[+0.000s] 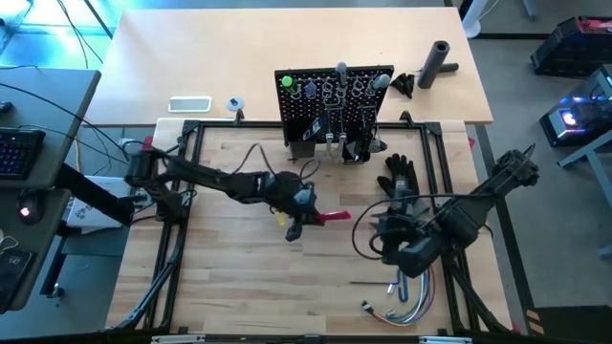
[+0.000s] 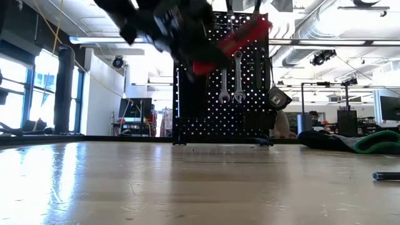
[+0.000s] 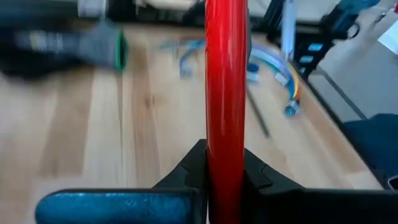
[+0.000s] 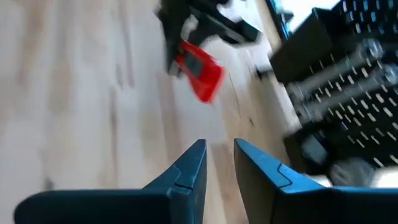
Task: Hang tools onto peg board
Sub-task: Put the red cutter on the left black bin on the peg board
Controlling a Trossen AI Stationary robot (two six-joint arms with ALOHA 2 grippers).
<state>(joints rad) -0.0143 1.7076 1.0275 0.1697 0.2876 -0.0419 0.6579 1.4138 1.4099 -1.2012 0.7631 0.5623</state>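
Nearest edge of the table: the bundle of coloured wires lies flat, not part of the job. A thin dark rod-like item sits just beside it; could be a hex key, too small to tell.

Right gripper is over the table's right side, just above that bundle. In its wrist view the fingers stand a little apart with nothing between them. Looks like it's moving.

Mid-table: left gripper is pinched on the red-handled tool. The left wrist view shows the red handle clamped tight between the two dark pads. The low view has the tool lifted clear of the wood, in front of the board. So this one is mid-transfer, not yet hung.

Black glove lies right of centre, near the board's base. Not a tool.

Far side: peg board stands upright, already loaded. Green-handled screwdriver is at its top left, silver wrenches hang from hooks, and more dark pieces hang lower on the board that I can't identify.

Beyond it, a black cylinder sits on the back table.

My read: most of the job is done. The red tool is left, plus maybe that thin item by the wires.
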